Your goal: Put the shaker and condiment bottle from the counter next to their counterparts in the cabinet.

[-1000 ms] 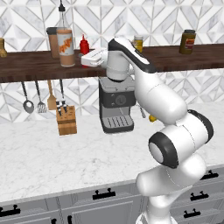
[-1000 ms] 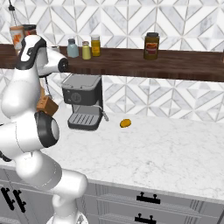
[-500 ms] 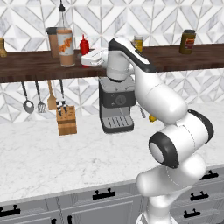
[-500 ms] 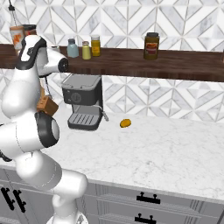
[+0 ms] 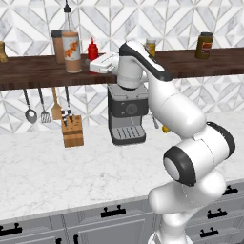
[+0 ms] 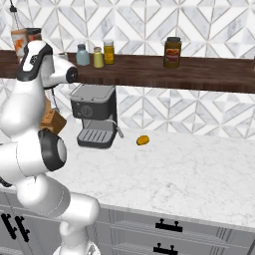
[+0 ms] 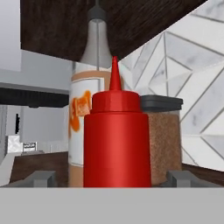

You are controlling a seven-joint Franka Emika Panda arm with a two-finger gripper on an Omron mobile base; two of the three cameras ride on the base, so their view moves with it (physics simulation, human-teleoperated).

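A home kitchen: a white marble-look counter (image 5: 71, 176) sits over grey drawers (image 5: 114, 224) with black handles, an espresso machine (image 5: 126, 114) and knife block (image 5: 72, 133) stand against a geometric tiled backsplash (image 6: 209, 112), utensils (image 5: 43, 105) hang below a dark wooden shelf (image 6: 199, 74) holding bottles and jars.

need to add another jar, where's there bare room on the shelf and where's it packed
Widest bare stretch of shelf: right of the brown jar. Another gap lies between that jar and the yellow jar. Crowded: the left cluster, where the red bottle stands by the orange bottle with the open gripper beside it, and the two shakers.
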